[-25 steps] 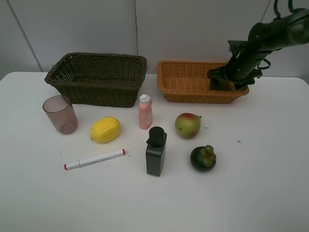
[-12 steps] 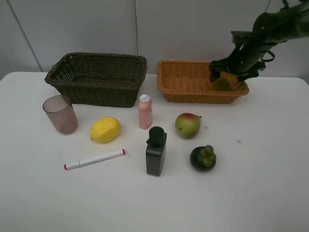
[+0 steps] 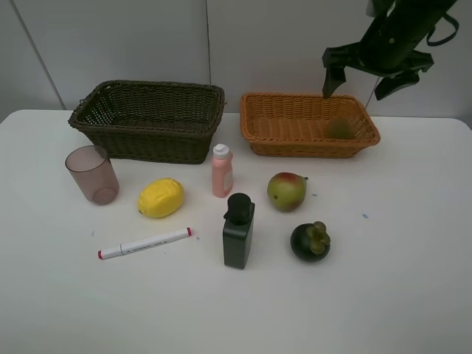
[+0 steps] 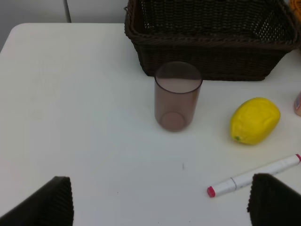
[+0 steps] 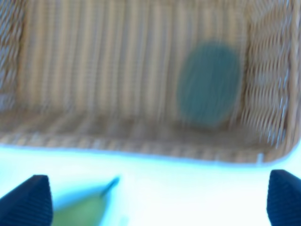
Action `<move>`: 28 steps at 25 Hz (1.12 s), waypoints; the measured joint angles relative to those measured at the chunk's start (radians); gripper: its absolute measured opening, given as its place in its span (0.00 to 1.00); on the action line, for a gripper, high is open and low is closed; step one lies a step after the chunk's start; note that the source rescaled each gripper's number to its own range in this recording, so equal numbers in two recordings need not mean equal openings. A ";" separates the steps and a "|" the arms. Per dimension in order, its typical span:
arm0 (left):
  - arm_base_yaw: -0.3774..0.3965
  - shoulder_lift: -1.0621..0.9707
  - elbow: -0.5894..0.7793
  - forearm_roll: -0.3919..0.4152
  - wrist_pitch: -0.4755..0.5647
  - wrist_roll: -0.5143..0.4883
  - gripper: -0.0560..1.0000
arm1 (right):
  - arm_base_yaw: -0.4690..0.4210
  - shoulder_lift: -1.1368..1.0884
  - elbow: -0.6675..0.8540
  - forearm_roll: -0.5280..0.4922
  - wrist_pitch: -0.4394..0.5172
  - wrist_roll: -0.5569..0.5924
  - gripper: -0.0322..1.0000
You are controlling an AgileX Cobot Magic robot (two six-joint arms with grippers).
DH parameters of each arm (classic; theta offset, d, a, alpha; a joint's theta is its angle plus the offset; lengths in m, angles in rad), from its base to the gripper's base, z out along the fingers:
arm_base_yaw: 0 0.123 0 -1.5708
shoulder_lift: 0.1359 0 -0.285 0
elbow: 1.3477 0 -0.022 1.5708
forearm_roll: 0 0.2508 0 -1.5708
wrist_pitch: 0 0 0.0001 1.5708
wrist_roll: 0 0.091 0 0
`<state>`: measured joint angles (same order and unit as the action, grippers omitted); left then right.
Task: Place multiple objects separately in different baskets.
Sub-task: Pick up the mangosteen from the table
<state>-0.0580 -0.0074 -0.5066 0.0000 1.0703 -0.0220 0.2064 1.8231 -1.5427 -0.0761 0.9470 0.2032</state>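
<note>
My right gripper has risen from the woven orange basket, jaws spread, leaving the oval kiwi in its right end. My left gripper is spread too.

A robot lab bench: a bare white table against a plain grey panel wall, a black robot arm above an orange basket.

Woven wicker baskets, translucent plastic cup
</note>
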 joint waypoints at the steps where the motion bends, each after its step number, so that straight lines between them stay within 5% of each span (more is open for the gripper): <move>1: 0.000 0.000 0.000 0.000 0.000 0.000 0.97 | 0.011 -0.017 0.000 0.001 0.041 0.016 1.00; 7: 0.000 0.000 0.000 0.000 0.000 0.000 0.97 | 0.085 -0.081 0.000 0.005 0.231 0.084 1.00; 12: 0.000 0.000 0.000 0.000 0.000 0.000 0.97 | 0.151 -0.138 0.100 0.021 0.236 0.160 1.00; 22: 0.000 0.000 0.000 0.000 0.000 0.000 0.97 | 0.206 -0.292 0.523 0.120 -0.072 0.220 1.00; 28: 0.000 0.000 0.000 0.000 0.000 0.000 0.97 | 0.254 -0.299 0.667 0.124 -0.170 0.221 1.00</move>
<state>-0.0580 -0.0074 -0.5066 0.0000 1.0703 -0.0220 0.4603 1.5241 -0.8761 0.0474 0.7773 0.4244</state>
